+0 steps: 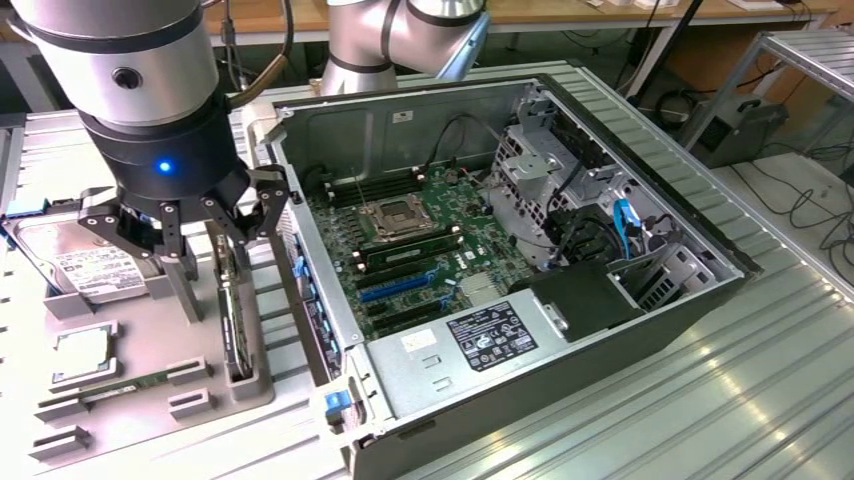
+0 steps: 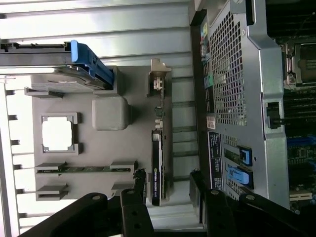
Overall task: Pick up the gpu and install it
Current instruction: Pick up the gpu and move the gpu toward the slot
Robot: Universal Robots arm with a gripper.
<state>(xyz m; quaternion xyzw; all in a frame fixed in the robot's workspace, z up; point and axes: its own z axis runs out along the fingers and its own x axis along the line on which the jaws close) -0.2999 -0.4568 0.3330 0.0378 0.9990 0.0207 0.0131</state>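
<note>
Early stage: the hand, spread wide and empty, hangs over the gpu standing on edge in the gray holder, not yet gripped or installed in the open PC case.

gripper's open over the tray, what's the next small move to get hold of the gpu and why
Probably ease straight down with a slight sideways nudge to centre the card. The gripper is open, and the wrist view shows the gpu standing on edge in its tray slot, between the fingers but nearer one than the other. No contact with it shows yet.
</note>
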